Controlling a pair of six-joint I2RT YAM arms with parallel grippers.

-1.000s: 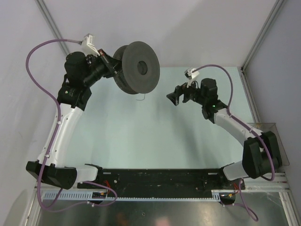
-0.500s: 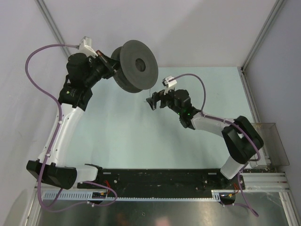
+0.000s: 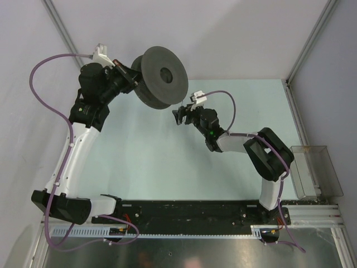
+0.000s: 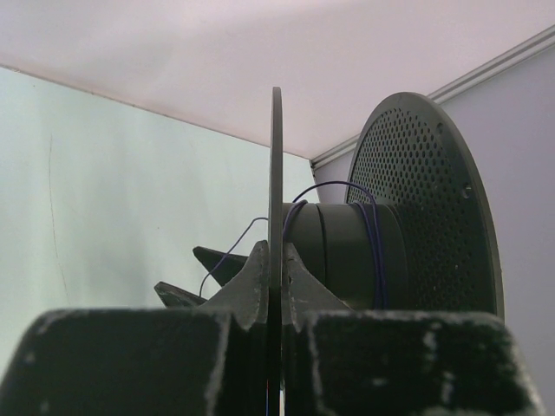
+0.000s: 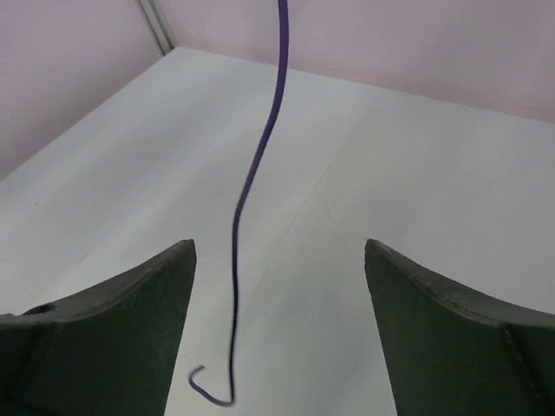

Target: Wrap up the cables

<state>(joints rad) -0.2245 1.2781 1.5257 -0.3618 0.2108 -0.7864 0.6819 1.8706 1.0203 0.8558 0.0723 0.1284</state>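
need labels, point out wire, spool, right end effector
wire [image 5: 251, 178], right wrist view, mid strand
spool [image 3: 152, 66], top external view, front flange
right end effector [image 5: 277, 251], right wrist view, between fingertips

The cable [image 5: 251, 186] is a very thin purple wire. In the right wrist view its free length hangs from above into the gap between the wide-apart jaws of the right gripper [image 5: 279, 251]. It sits nearer the finger on the left of that view and touches neither. It runs almost straight with a slight bend and ends low between the fingers in a small, blurred, hooked curl. In the left wrist view a few turns lie around the hub of the spool [image 4: 334, 251], just beyond the left gripper [image 4: 276, 264], whose jaws are clamped on the spool's near flange. One loose loop stands up off the hub, and a strand curves down to the left of those jaws.
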